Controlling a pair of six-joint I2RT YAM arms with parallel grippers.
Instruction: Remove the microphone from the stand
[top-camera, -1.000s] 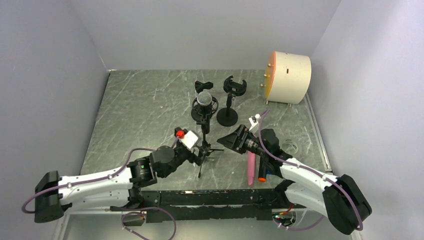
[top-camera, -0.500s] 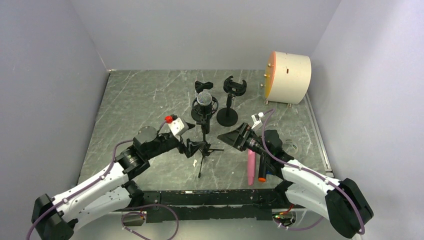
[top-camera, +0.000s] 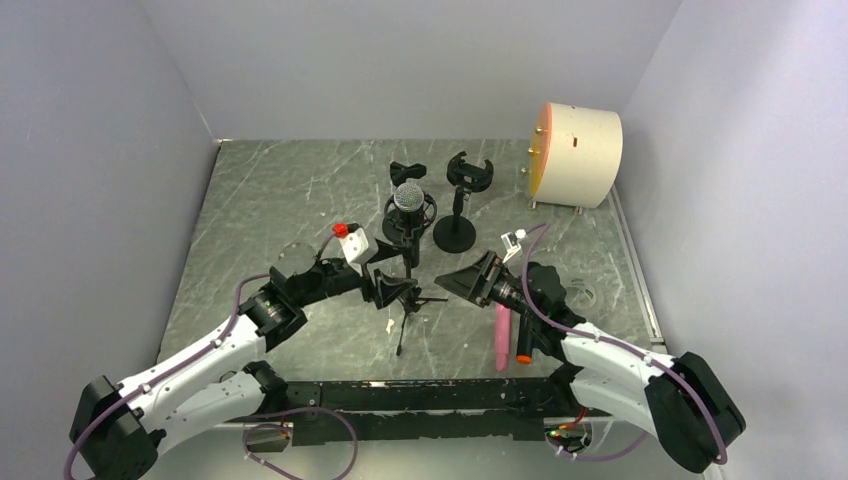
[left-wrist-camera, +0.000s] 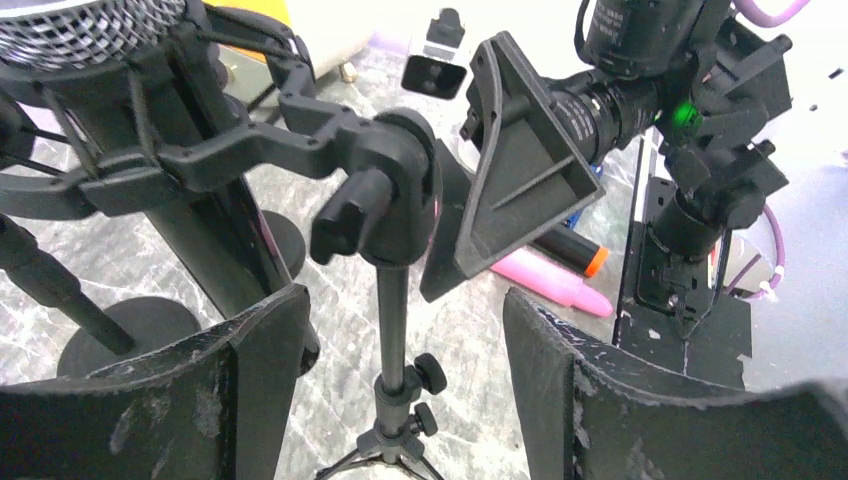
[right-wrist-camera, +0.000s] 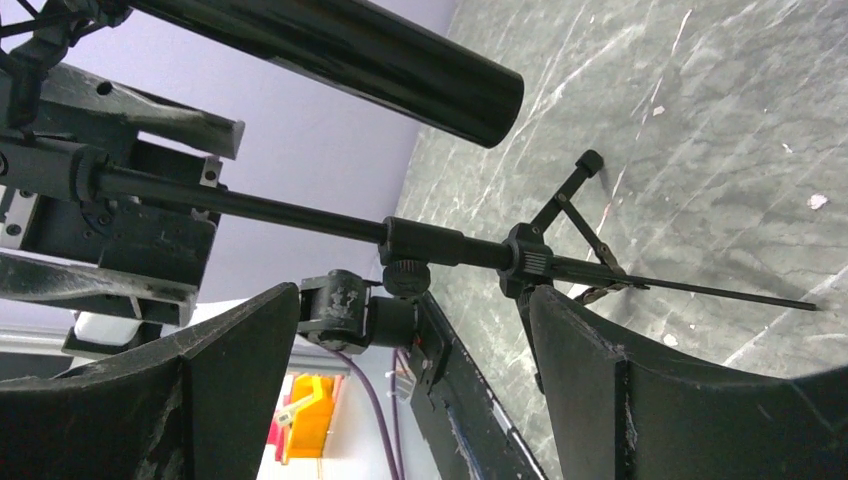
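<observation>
Beside the stand (left-wrist-camera: 393, 335), left gripper (left-wrist-camera: 405, 305) and right gripper (right-wrist-camera: 412, 300), both spread wide, empty.

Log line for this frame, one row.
phase: pre-grasp | left gripper: open, straddling black tripod stand pole | right gripper: open, beside stand | black mesh-headed microphone: on stand, ungripped

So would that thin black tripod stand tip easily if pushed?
Probably tippy: the black microphone with silver mesh head sits high on the thin black tripod stand. Its narrow legs likely slide on the smooth marble tabletop.
</observation>
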